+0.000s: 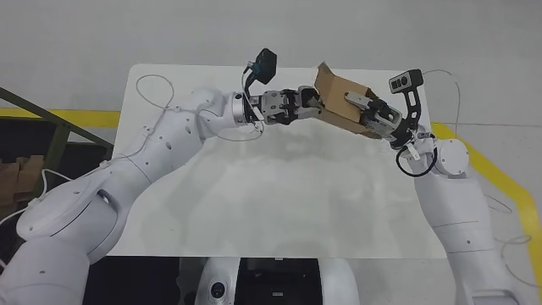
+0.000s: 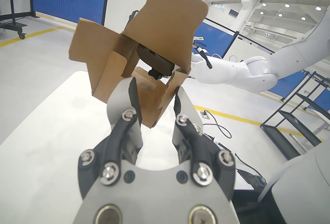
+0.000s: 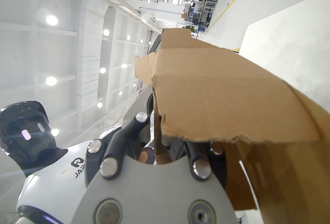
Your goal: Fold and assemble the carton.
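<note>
Near the bench's [image 1: 254, 203] upper edge, the right gripper [image 1: 366, 112] clamps the lifted, half-folded brown carton [image 1: 337, 100], while the left gripper [image 2: 154, 89] straddles a flap, jaws apart.

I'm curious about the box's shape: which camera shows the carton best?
The left wrist view: the carton faces it with flaps spread and its inside visible. The top view shows it small, above the table. The right wrist view sees only outer walls close up.

We see a white worktop [image 1: 254, 203] with rounded corners, standing on a grey floor [image 1: 85, 17] marked with a yellow line [image 1: 85, 119].
</note>
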